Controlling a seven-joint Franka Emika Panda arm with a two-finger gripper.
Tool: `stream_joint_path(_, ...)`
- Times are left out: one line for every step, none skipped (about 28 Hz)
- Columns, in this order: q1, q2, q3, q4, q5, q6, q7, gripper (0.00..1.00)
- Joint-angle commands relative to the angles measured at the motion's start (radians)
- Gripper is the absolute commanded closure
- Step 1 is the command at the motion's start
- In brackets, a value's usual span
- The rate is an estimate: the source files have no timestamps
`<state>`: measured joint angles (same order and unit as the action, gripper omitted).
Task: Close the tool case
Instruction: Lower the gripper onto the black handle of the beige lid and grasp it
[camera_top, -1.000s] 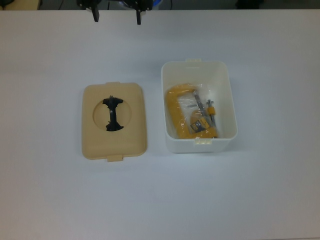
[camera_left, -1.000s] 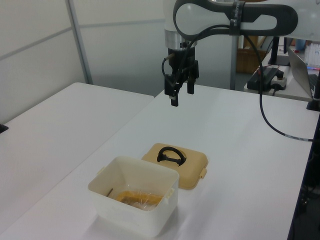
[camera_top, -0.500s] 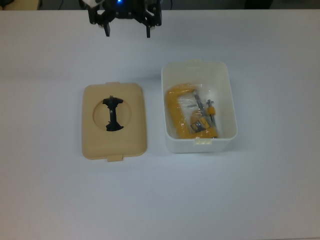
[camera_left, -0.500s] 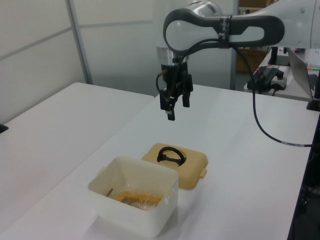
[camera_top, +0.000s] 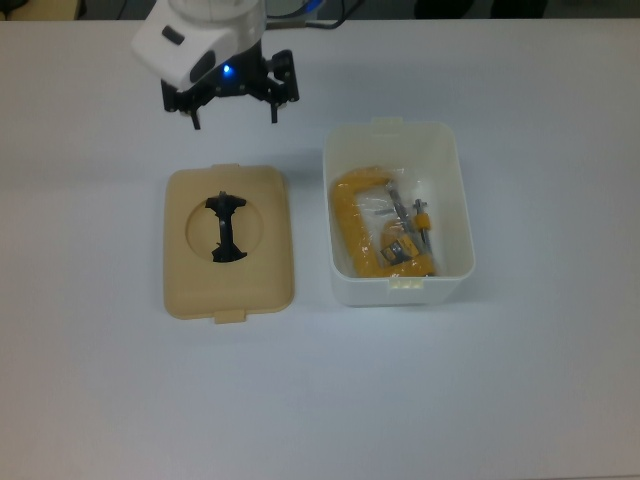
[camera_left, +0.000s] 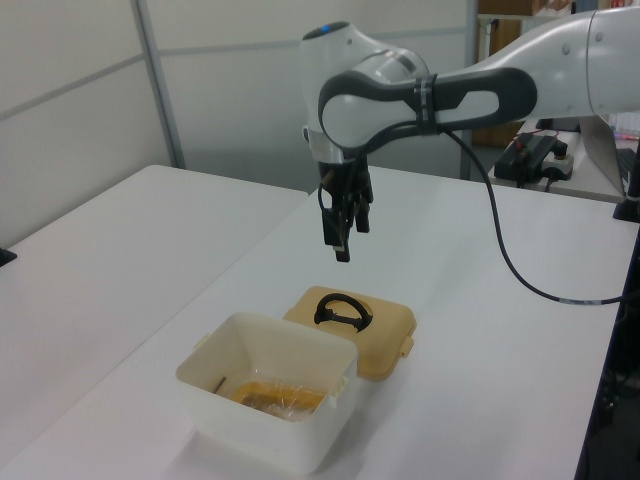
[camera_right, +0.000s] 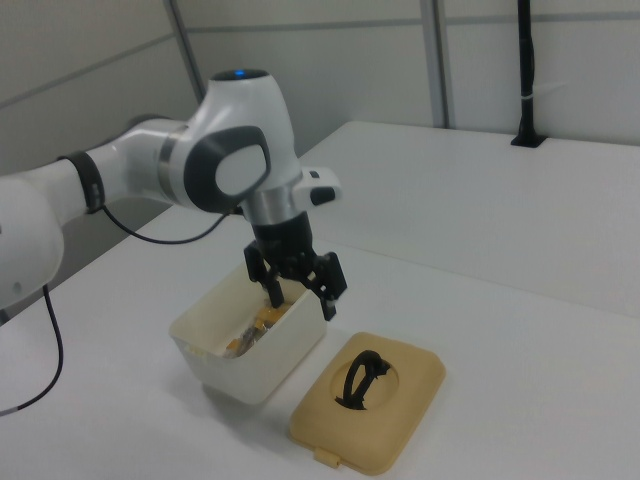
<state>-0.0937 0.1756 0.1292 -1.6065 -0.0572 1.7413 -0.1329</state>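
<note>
Hovering spread above the lid (camera_top: 229, 243), which lies flat on the desk (camera_top: 500, 400) just beside the open tub (camera_top: 397, 213), the hand (camera_top: 235, 109) risks straddling the handle (camera_top: 226, 227) off-centre, tilting the lid on lift.

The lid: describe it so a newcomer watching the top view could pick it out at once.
On the white table, look to the top view's left of the open white tub that holds a yellow clamp. The lid lies flat there, apart from the tub. It is the only tan piece, with a black handle in a round recess.
</note>
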Motion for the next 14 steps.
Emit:
stream_joint_path(-0.032, -0.018, -0.003, -0.082, -0.01, 0.076, -0.031, 0.0)
stream_joint_path(-0.038, -0.016, -0.003, -0.09, -0.006, 0.089, -0.031, 0.0)
stream_joint_path(-0.043, -0.008, -0.003, -0.096, -0.003, 0.102, -0.031, 0.0)
stream_joint_path(-0.052, 0.011, -0.003, -0.099, -0.001, 0.124, -0.031, 0.0)
stream_joint_path(-0.053, 0.024, -0.003, -0.099, -0.001, 0.132, -0.031, 0.0)
stream_joint_path(-0.054, 0.037, -0.003, -0.098, -0.001, 0.141, -0.031, 0.0)
stream_joint_path(-0.054, 0.051, -0.003, -0.098, -0.001, 0.152, -0.031, 0.0)
stream_joint_path(-0.054, 0.064, -0.003, -0.098, -0.003, 0.164, -0.031, 0.0)
stream_joint_path(-0.054, 0.083, -0.003, -0.099, -0.007, 0.19, -0.031, 0.0)
stream_joint_path(-0.054, 0.094, -0.003, -0.099, -0.007, 0.201, -0.031, 0.0)
stream_joint_path(-0.054, 0.102, -0.003, -0.099, -0.01, 0.208, -0.03, 0.0)
stream_joint_path(-0.054, 0.111, -0.003, -0.099, -0.012, 0.211, -0.03, 0.0)
stream_joint_path(-0.054, 0.117, -0.003, -0.099, -0.013, 0.213, -0.03, 0.0)
stream_joint_path(-0.054, 0.128, -0.005, -0.099, -0.018, 0.216, -0.03, 0.0)
